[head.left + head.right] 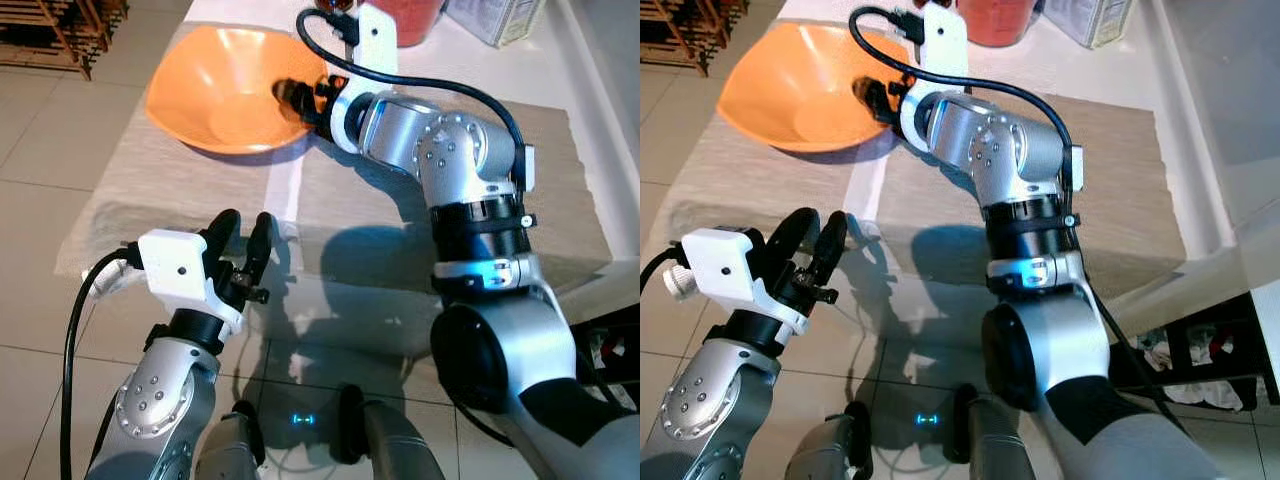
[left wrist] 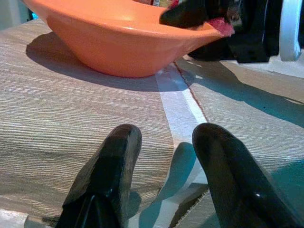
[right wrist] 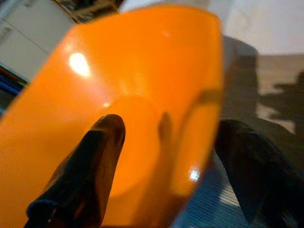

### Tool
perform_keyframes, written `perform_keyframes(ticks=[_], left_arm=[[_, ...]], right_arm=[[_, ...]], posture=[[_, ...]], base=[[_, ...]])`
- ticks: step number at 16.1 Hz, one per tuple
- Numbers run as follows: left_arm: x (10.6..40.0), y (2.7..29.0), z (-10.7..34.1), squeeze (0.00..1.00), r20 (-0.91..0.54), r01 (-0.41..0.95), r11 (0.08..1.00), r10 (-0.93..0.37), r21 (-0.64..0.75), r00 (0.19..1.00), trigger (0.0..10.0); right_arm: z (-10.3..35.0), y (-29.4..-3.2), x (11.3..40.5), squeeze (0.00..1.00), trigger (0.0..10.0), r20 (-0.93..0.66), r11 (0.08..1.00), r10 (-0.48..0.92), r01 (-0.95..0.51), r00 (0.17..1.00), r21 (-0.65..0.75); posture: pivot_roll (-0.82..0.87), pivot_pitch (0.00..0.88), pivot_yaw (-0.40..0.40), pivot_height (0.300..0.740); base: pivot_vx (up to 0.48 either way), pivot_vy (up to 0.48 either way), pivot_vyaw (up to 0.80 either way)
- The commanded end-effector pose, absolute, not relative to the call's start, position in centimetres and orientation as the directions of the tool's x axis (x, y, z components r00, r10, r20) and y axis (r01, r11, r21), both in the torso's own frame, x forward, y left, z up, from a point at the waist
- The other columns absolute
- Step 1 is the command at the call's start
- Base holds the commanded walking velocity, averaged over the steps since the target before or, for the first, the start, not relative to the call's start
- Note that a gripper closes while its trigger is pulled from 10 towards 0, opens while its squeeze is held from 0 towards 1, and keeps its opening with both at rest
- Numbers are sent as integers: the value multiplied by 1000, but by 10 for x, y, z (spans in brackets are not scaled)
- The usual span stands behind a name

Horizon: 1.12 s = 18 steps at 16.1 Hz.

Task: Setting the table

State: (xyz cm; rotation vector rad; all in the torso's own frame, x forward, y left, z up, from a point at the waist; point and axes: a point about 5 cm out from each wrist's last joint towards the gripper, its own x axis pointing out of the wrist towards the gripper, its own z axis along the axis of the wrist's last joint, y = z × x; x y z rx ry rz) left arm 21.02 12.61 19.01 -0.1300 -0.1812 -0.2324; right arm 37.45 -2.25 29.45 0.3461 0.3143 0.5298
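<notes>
Right end effector (image 1: 300, 97) straddles the right rim of a glossy orange plastic bowl (image 1: 225, 85), one black finger (image 3: 80, 175) inside and one outside, the bowl resting on a beige woven placemat (image 1: 180, 180) on the white table (image 1: 555, 65). Left end effector (image 1: 243, 245) hovers over the mat's near edge, fingers slightly parted and holding nothing.

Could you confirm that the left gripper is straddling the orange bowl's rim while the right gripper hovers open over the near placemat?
The arms are swapped. In the left eye view the right gripper straddles the orange bowl's rim, while the left gripper hovers open over the near placemat.
</notes>
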Motion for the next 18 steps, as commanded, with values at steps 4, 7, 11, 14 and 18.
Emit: perform_keyframes(ticks=[4,7,11,14,18], left_arm=[[210,124,189,0,188,235,965,-212,-113,959,10000],[211,124,189,0,189,235,965,-211,-113,959,10000],[212,124,189,0,191,237,965,-212,-114,958,10000],[212,124,189,0,191,232,966,-208,-115,959,10000],[212,125,189,0,192,227,968,-203,-112,960,10000]], right_arm=[[300,-23,378,0,0,-230,822,516,-403,825,402],[300,-22,378,0,0,-243,813,525,-396,815,428],[296,-18,377,0,0,-260,781,557,-391,789,487],[282,-10,374,0,0,-273,737,593,-374,757,563],[275,-13,376,0,0,-254,708,586,-334,769,622]], posture=[[-34,278,-68,740],[-35,274,-69,740],[-34,268,-70,740],[-29,268,-71,740],[-31,266,-67,740]], base=[[0,0,0],[0,0,0],[0,0,0],[0,0,0],[0,0,0]])
